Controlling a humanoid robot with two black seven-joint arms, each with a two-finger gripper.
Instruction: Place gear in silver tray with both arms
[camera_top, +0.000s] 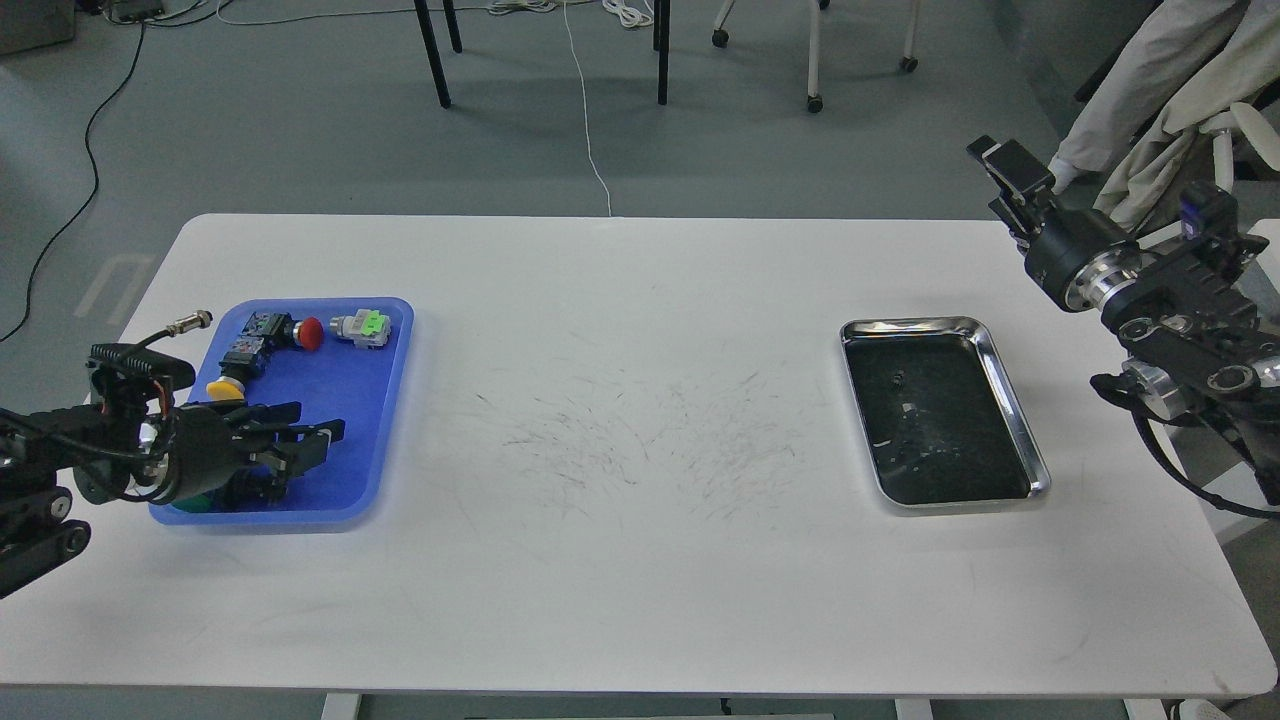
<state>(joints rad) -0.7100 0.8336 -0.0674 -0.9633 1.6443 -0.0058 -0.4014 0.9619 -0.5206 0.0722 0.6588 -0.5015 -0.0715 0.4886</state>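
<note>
Left pincer (315, 432) over blue tray (385, 400)

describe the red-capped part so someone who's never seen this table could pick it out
On the white table, go to the blue tray at the left end. Along its far edge lies a black switch body with a round red cap. Its neighbours have a yellow cap or a green-and-grey body.
</note>
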